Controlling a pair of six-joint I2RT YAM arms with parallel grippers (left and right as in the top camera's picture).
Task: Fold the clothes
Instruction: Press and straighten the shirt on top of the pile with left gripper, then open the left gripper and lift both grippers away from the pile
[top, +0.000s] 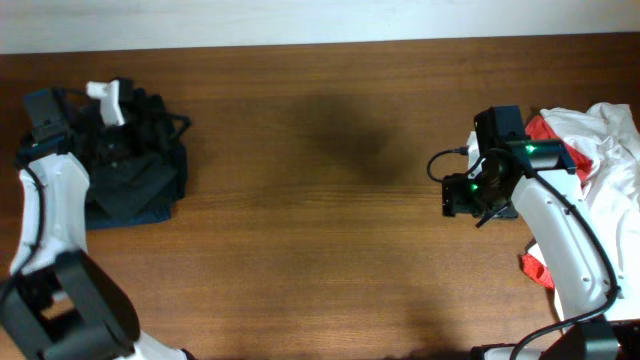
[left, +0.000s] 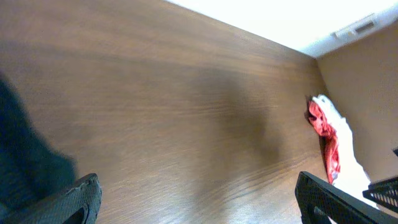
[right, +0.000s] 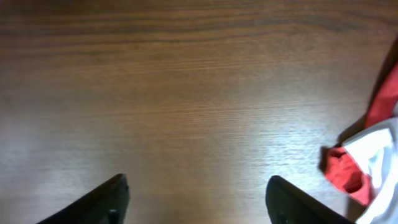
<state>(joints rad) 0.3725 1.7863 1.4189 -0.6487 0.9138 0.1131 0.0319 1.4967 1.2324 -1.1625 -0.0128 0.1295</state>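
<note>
Stock: dark garments (top: 140, 170), heaped at the table's (top: 320, 220) far left; white-and-red garment (top: 615, 140), bunched at the right edge. Both soft, light and limp, likely to sag, and best taken by a hem or shoulder edge. Left claw (left: 199, 208): fingers wide apart, empty, beside the dark heap. Right claw (right: 198, 202): fingers apart, empty, over bare wood. Overhead and the left wrist view both show both heaps; wrist views alone show the finger gaps.

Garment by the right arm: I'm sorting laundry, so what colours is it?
White and red; the garment shows best overhead.
</note>
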